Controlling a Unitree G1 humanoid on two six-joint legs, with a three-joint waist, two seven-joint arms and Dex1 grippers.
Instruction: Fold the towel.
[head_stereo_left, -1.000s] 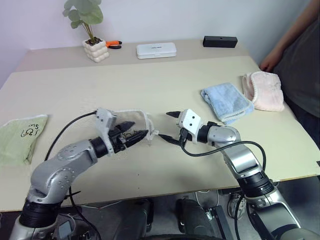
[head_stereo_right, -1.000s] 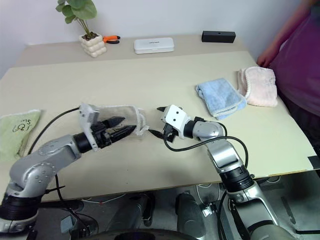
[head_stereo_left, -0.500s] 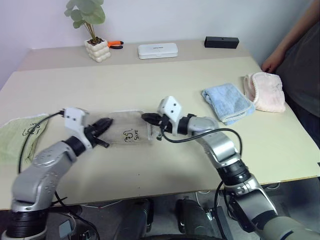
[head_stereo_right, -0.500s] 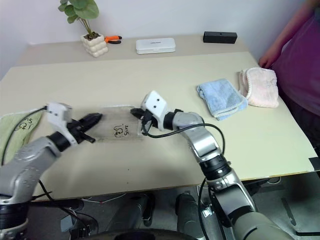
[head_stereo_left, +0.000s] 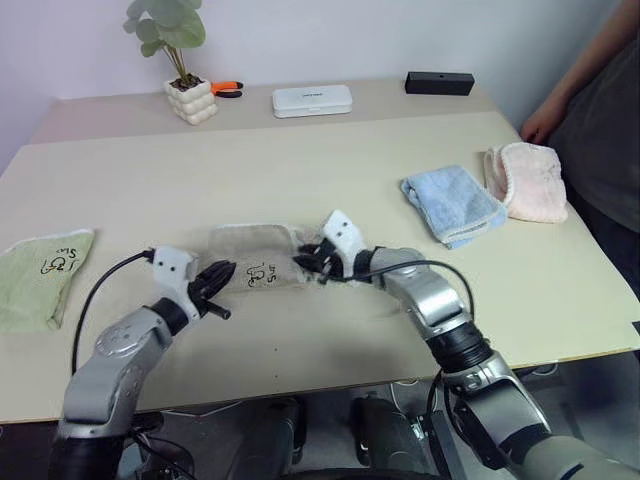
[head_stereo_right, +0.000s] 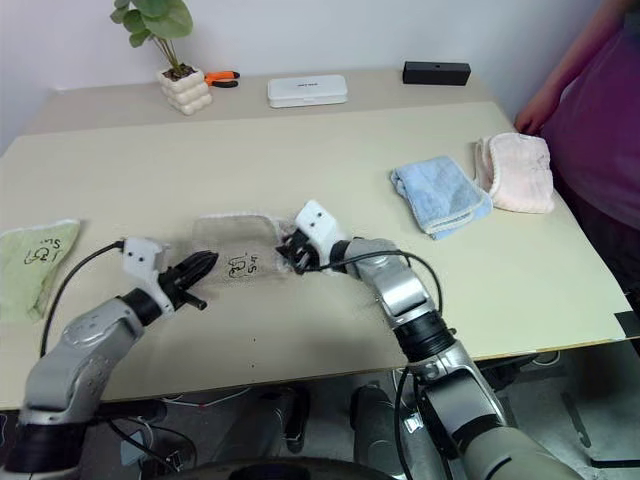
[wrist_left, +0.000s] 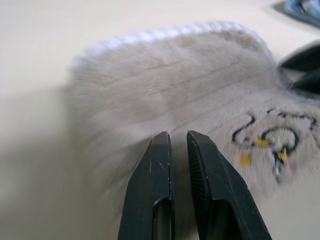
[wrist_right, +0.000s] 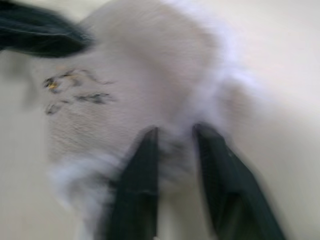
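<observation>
Spreading across most of the frame, the pale table (head_stereo_left: 330, 150) carries the beige towel (head_stereo_left: 255, 262) at centre, lying folded with its dark embroidered mark facing up. Right of centre lie a light blue towel (head_stereo_left: 452, 204) and a pink cloth (head_stereo_left: 530, 180) beside a person (head_stereo_left: 600, 110). At the left edge rests a green towel (head_stereo_left: 40, 275). The right gripper (head_stereo_left: 312, 262) sits at the beige towel's right end, its fingers (wrist_right: 140, 170) parted, with the edge between them. The left gripper (head_stereo_left: 218, 272) sits at the towel's left end, fingers nearly together, pinching nothing.
</observation>
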